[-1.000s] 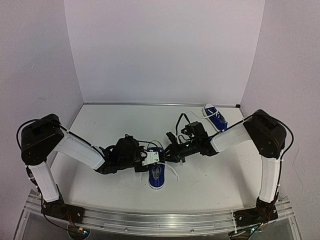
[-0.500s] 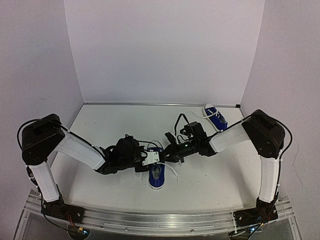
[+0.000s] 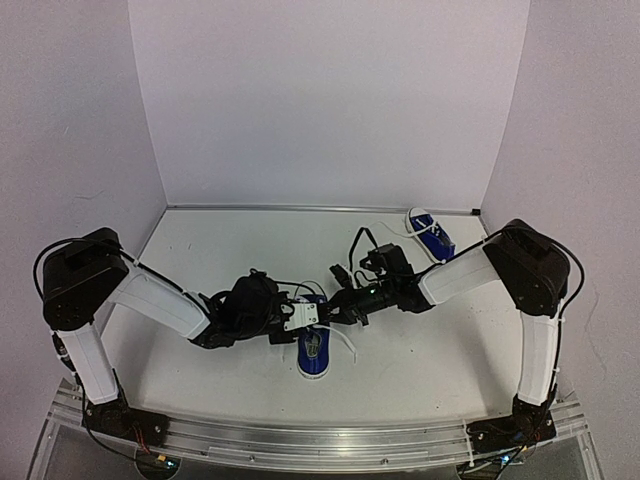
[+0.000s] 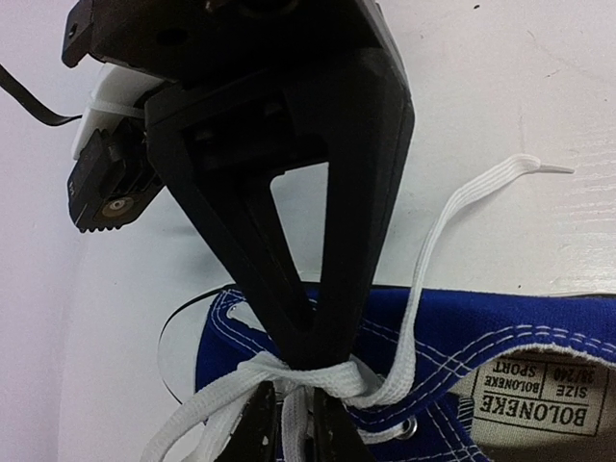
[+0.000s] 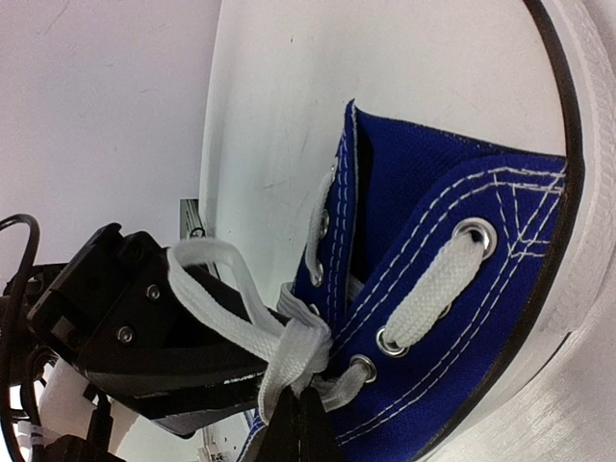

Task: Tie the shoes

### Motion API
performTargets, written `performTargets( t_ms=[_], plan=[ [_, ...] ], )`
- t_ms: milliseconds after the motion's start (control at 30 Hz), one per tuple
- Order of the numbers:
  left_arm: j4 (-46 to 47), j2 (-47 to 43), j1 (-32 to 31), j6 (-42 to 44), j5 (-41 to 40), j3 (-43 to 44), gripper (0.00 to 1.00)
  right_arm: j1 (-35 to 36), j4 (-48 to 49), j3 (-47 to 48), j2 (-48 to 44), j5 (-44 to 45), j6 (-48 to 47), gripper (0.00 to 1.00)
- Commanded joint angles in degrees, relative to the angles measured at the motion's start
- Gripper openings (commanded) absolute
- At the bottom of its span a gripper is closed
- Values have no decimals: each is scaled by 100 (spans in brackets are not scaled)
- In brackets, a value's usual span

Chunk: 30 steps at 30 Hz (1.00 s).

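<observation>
Robotics lab test cell, white table point(image 3: 420, 375) beneath the fingers point(image 4: 258, 428), plain white enclosure walls point(image 3: 330, 100) beyond and beside them, aluminium mounting rail point(image 3: 320, 437) behind them.

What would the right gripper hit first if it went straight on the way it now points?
The left gripper: the right gripper, shut on the white lace at the near shoe, points straight at it. The gap looks small, though depth is unclear.

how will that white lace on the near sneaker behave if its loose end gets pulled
The white lace looks flat and woven and curves limply across the table, so it will probably flop. Its textured weave should grip fairly well. The blue sneaker looks small, so a tug may drag it.
</observation>
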Motion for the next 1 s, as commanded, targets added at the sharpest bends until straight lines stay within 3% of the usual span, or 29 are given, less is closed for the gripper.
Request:
performTargets(
  t_ms=[0,233,567,967],
  plan=[
    [-590,-467,-34,122,-107,145,20,34,174,-21,-314,183,-101,0],
    [-1320,-928,-28,148,-129,52,22,19,169,-75,-418,325,-103,0],
    [-1894,-1373,463,-367,202,218,37,17,166,-130,-527,321,-129,0],
    [-2236,-912,635,-423,569,804,57,18,116,-100,-544,271,-157,0]
  ],
)
